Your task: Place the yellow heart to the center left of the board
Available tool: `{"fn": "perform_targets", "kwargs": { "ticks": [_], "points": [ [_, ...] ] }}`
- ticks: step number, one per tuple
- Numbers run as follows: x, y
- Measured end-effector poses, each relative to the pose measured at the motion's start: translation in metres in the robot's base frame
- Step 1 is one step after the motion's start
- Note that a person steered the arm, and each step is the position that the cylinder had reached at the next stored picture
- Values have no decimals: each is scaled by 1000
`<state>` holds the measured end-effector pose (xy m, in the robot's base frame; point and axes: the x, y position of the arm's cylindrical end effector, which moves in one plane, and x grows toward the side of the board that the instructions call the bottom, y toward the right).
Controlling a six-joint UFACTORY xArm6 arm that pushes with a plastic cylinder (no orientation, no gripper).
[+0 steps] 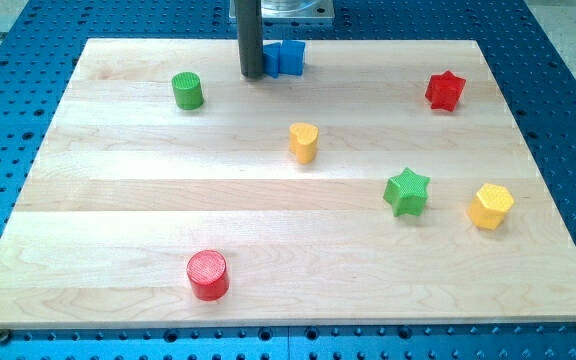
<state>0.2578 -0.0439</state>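
On the pale wooden board (118,200), our rod (250,35) comes down from the view's top edge and my tip (252,75) rests near the board's top margin, a little left of centre. There is no claw on this arm to open or close, so we hold nothing; the rod simply stands upright on the wood. Just to the tip's right, touching or nearly touching the rod, sits a blue triangular block (287,58), with a blue cube beside it.

The yellow heart (304,142) stands close to the middle of the board, slightly above centre, below and a little to the right of my tip and well apart from it. It touches no other block.

A green cylinder (187,90) sits at upper left, left of the tip. A red star (445,90) lies at upper right. A green star (406,192) rests right of centre, with a yellow hexagonal block (491,206) near it toward the view's right edge. A red cylinder (208,275) stands alone near the bottom edge, left of centre.

Around the board we see a blue perforated table (558,60).
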Motion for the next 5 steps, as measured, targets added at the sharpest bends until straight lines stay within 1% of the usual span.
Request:
{"fn": "perform_targets", "kwargs": {
  "ticks": [1,3,5],
  "points": [
    [0,-1],
    [49,-11],
    [51,-11]
  ]
}}
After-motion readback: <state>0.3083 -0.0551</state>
